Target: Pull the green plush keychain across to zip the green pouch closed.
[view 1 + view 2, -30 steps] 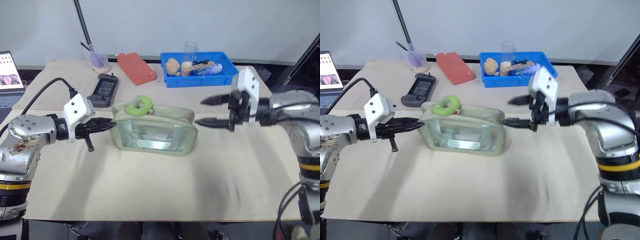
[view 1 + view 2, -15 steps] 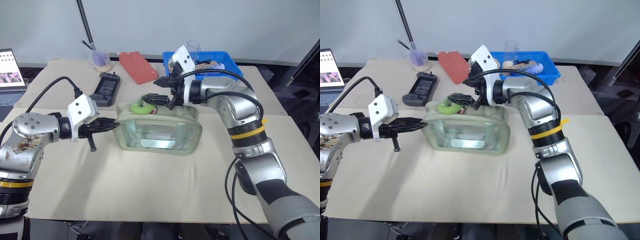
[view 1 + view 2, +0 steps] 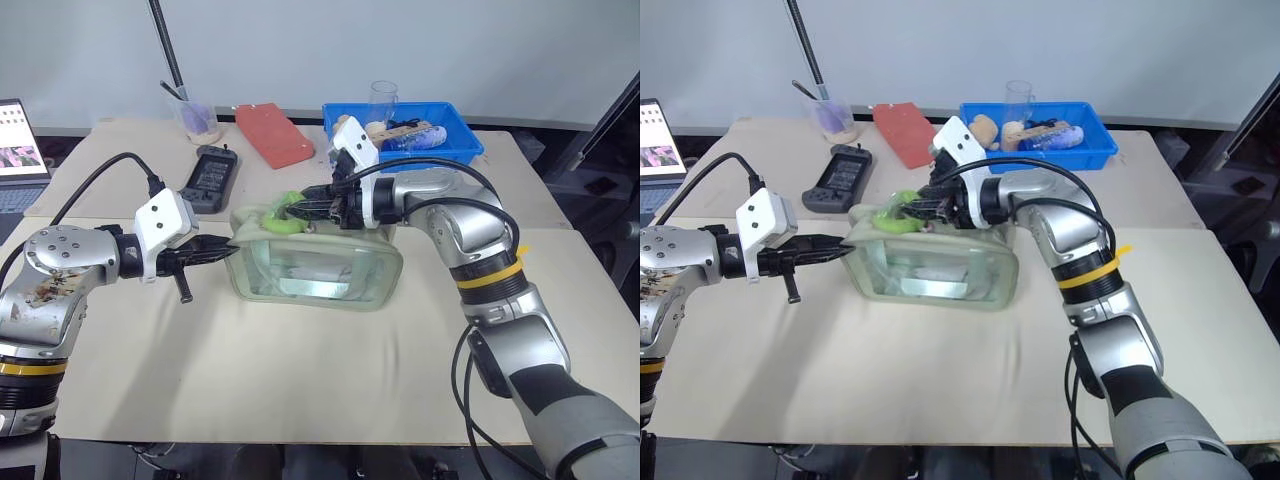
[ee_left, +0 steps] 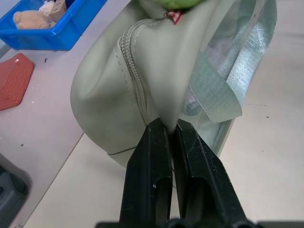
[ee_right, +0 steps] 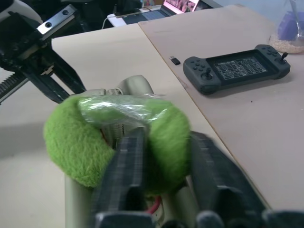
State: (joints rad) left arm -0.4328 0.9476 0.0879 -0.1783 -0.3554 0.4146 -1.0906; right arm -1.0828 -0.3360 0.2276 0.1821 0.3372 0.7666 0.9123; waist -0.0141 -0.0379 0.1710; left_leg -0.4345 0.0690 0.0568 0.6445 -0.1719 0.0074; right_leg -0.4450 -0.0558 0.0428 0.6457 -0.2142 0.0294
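On top of the green pouch point(image 3: 315, 262), we've got right gripper point(image 5: 164, 156) closing on the green plush keychain point(image 5: 114, 137); left gripper point(image 4: 169, 137) pinches pouch's end. Pull straight along zip, w/ left anchoring.

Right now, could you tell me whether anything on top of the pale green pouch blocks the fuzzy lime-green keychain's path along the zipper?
Nothing visible does. The right gripper is closing on the fuzzy lime-green ring keychain at the pale sage-green pouch's left end, which the left gripper pinches. The pouch's top is otherwise bare.
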